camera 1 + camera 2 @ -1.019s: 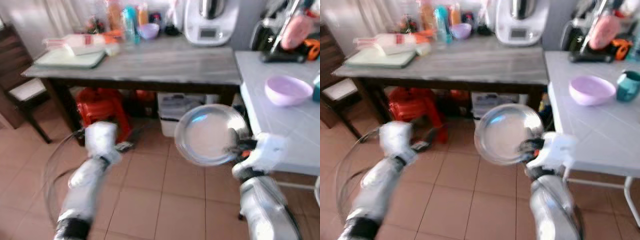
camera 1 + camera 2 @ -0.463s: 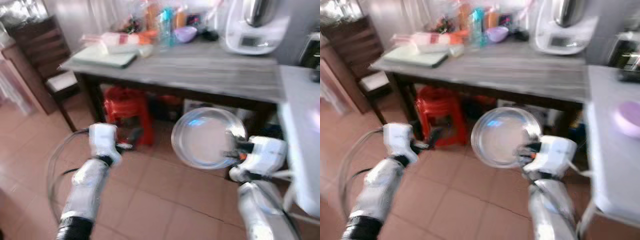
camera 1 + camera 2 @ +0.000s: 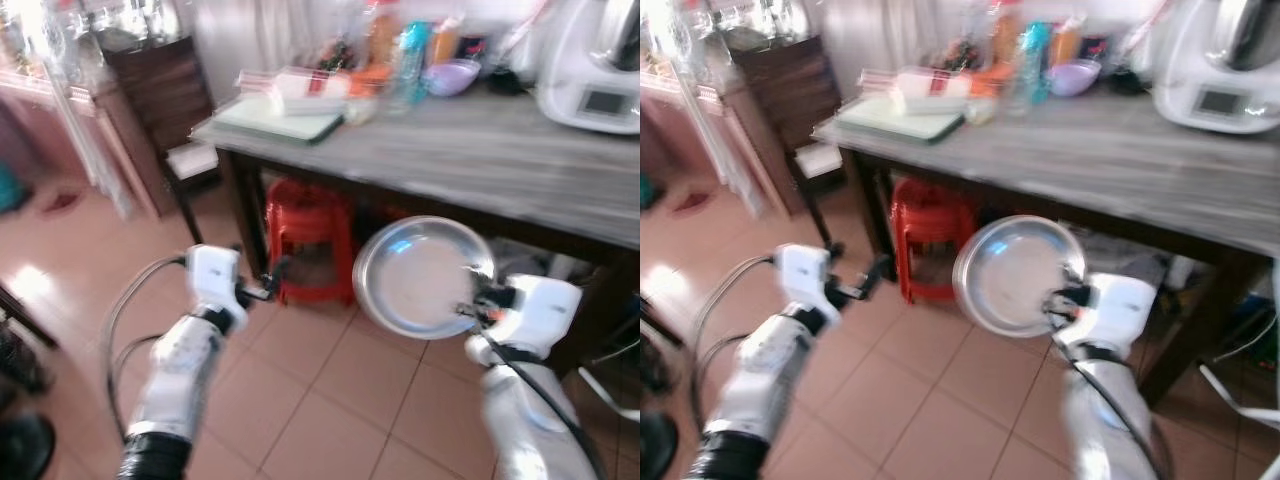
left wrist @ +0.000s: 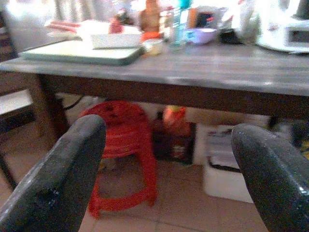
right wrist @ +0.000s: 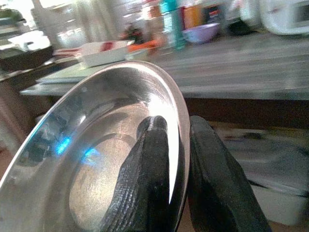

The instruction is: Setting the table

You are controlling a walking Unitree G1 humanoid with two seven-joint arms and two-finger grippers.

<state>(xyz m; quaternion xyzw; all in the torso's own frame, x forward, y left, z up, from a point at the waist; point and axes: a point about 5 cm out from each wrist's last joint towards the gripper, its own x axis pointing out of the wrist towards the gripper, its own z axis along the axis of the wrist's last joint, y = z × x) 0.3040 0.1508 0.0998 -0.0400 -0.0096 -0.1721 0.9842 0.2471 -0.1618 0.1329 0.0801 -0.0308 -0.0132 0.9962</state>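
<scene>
While right end effector (image 5: 176, 159) pinches plate (image 5: 87, 145) rim, tiled floor (image 3: 330, 400) spreads.

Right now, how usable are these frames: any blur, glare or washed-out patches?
Both eye views are smeared by motion; the wooden table and its clutter are soft, and the upper left corner is blown out. Left wrist view: mildly soft, the background blurred. Right wrist view: bright glare on the steel plate, held by the right pincer.

Grey-topped table (image 3: 480, 160), pale tray (image 3: 275, 118), bottles (image 3: 412, 50), lilac bowl (image 3: 452, 76), white appliance (image 3: 598, 70), red stool (image 3: 310, 240) beneath
</scene>
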